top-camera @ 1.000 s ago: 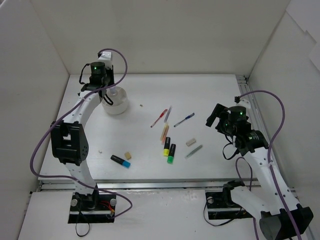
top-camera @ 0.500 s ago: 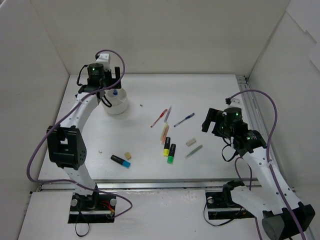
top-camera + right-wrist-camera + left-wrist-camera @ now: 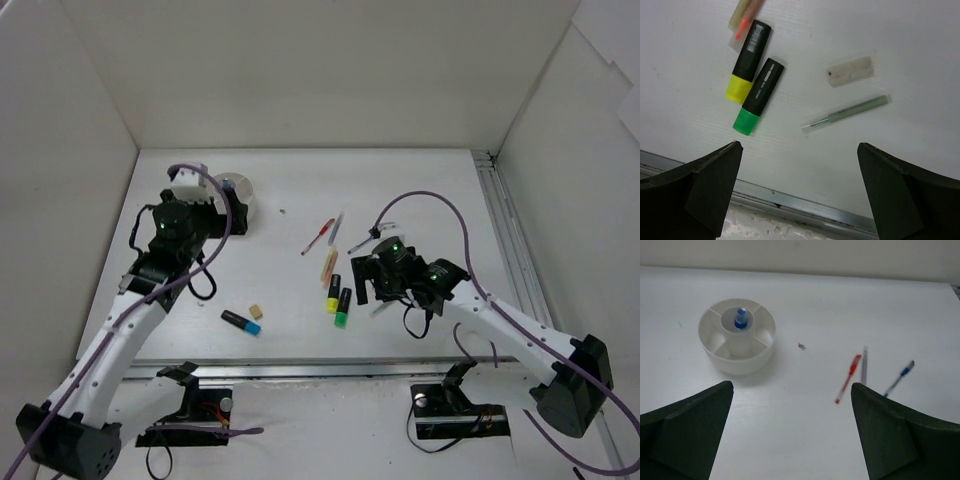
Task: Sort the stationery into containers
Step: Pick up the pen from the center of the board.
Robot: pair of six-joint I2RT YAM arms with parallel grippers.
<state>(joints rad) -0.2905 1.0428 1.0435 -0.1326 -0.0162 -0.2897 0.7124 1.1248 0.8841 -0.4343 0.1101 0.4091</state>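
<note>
The containers are one round white bowl (image 3: pixel 740 361) with dividers, partly hidden behind my left arm in the top view (image 3: pixel 242 186). A white-blue tube (image 3: pixel 741 319) stands in its centre cell. My left gripper (image 3: pixel 791 385) (image 3: pixel 225 210) is open and empty, drawn back from the bowl. On the table lie a red pen (image 3: pixel 848 379), a grey pen (image 3: pixel 864 366) and a blue pen (image 3: pixel 899 377). My right gripper (image 3: pixel 800 145) (image 3: pixel 372 285) hangs open and empty above a grey-green pen (image 3: pixel 847 113), a beige eraser (image 3: pixel 850 71), and the yellow (image 3: pixel 747 60) and green (image 3: pixel 760 95) highlighters.
A cream stick (image 3: pixel 328 264) lies above the highlighters. A blue-ended highlighter (image 3: pixel 241 322) and a small beige eraser (image 3: pixel 256 311) sit at the near left. A metal rail (image 3: pixel 805 202) runs along the table's near edge, just under my right gripper. White walls enclose the table.
My left gripper opened, left the tube standing in the bowl and pulled back toward the near side. My right arm swung left, over the eraser and grey-green pen.
</note>
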